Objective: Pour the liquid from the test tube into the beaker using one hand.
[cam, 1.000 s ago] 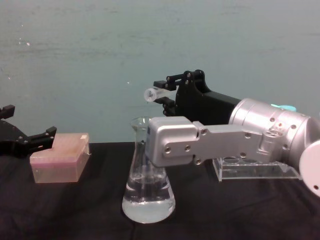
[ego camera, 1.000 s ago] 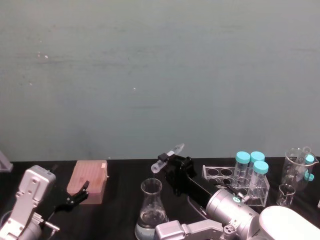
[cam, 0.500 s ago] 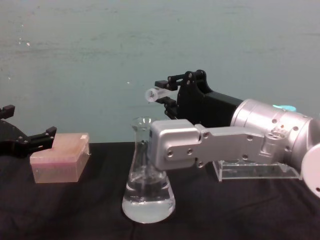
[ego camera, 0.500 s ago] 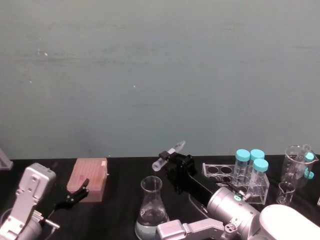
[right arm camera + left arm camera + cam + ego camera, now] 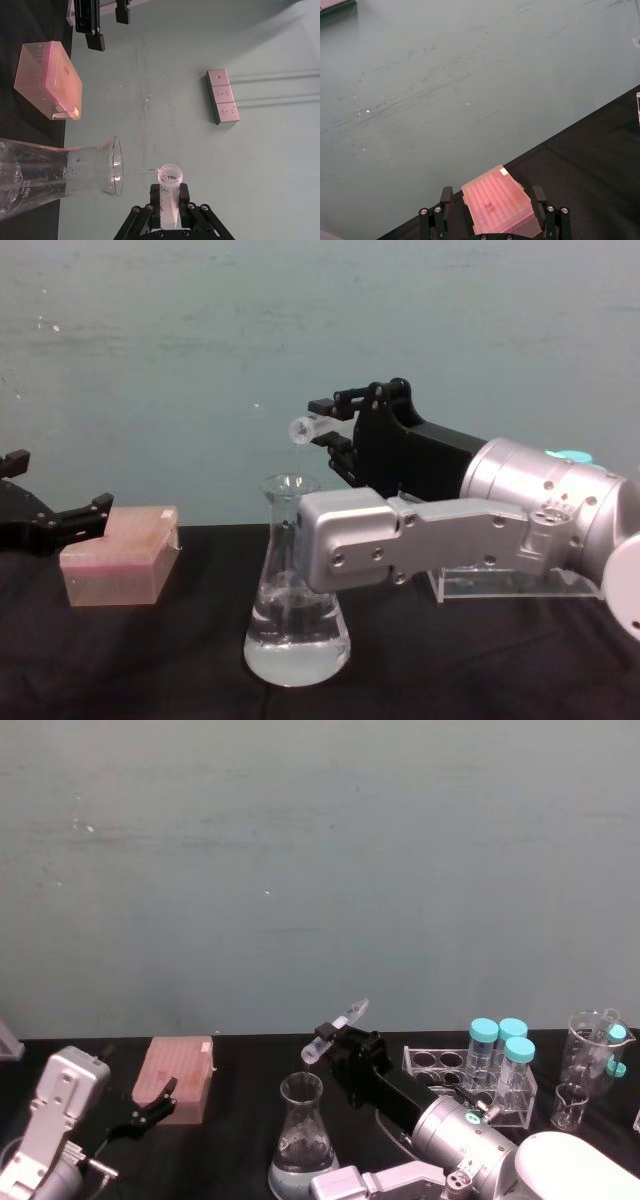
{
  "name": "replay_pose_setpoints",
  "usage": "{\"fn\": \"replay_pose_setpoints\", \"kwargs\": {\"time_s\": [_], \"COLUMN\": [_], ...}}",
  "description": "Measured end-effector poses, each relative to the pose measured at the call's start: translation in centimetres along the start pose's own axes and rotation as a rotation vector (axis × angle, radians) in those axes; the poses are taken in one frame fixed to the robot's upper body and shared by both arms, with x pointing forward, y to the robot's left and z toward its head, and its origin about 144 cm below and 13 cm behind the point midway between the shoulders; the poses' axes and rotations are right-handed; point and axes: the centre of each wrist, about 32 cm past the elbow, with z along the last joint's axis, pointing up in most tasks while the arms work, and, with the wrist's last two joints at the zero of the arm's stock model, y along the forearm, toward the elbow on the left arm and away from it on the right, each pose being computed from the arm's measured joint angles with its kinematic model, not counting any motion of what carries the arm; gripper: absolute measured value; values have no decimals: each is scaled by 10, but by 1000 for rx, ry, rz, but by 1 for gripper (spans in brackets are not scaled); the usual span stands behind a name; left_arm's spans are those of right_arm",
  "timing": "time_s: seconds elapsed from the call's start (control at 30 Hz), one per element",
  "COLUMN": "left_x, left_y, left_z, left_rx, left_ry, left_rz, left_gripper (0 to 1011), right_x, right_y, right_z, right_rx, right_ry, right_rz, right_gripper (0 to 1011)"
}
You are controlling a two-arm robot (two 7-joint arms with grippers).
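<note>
My right gripper [image 5: 335, 426] is shut on the test tube [image 5: 308, 427], a slim clear tube lying almost level with its open mouth toward my left. The mouth hangs a little above the flared rim of the beaker [image 5: 297, 590], a tall clear conical flask with clear liquid [image 5: 297, 648] pooled in its base. In the right wrist view the test tube [image 5: 168, 192] sits between the fingers, its mouth just beyond the beaker's rim [image 5: 114, 167]. From the head view the test tube [image 5: 335, 1028] slants up over the beaker [image 5: 303, 1130]. Liquid still shows inside the tube.
My left gripper [image 5: 55, 525] stands parked and open in front of a pink tip box [image 5: 118, 555] at the left. A clear rack [image 5: 440, 1068] with teal-capped tubes [image 5: 498, 1055] and more glassware [image 5: 592, 1050] stand at the right.
The right arm's silver link has shifted slightly right and tilted. The tube stays over the flask's mouth, barely raised. The left arm has not moved.
</note>
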Motion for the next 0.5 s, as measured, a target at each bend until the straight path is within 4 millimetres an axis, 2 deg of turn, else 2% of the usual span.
{"fn": "replay_pose_setpoints", "kwargs": {"time_s": [0.5], "left_x": [0], "left_y": [0], "left_z": [0], "left_rx": [0], "left_ry": [0], "left_rz": [0], "left_gripper": [1000], "right_x": [0], "right_y": [-1], "right_z": [2], "right_rx": [6], "right_ry": [-55], "right_rz": [-16], "right_gripper": [209]}}
